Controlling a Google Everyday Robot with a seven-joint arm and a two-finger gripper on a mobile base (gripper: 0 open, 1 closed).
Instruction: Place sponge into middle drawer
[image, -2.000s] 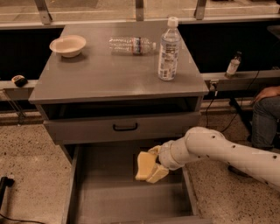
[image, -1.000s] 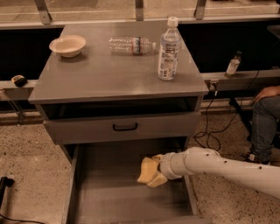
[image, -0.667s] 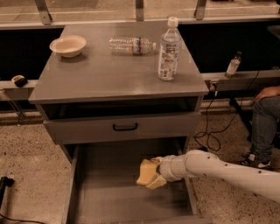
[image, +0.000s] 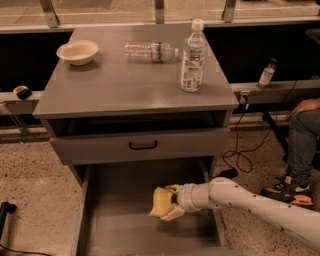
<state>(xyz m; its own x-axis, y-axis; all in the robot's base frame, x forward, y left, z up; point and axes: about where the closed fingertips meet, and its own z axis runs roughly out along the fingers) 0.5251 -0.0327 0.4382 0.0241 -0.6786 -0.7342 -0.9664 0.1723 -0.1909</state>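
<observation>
The middle drawer (image: 125, 235) stands pulled out at the bottom. Over its grey floor, right of centre, the gripper (image: 165, 203) is letting go of the sponge (image: 159, 202), with the white arm (image: 250, 206) reaching in from the right. Whether the sponge touches the floor cannot be told. Behind is a closed drawer front (image: 90, 148) with 1 black handle (image: 143, 146). The worktop (image: 125, 87) carries 2 bottles, an upright one (image: 192, 52) and a lying one (image: 150, 51), and a white bowl (image: 77, 51) at far left.
</observation>
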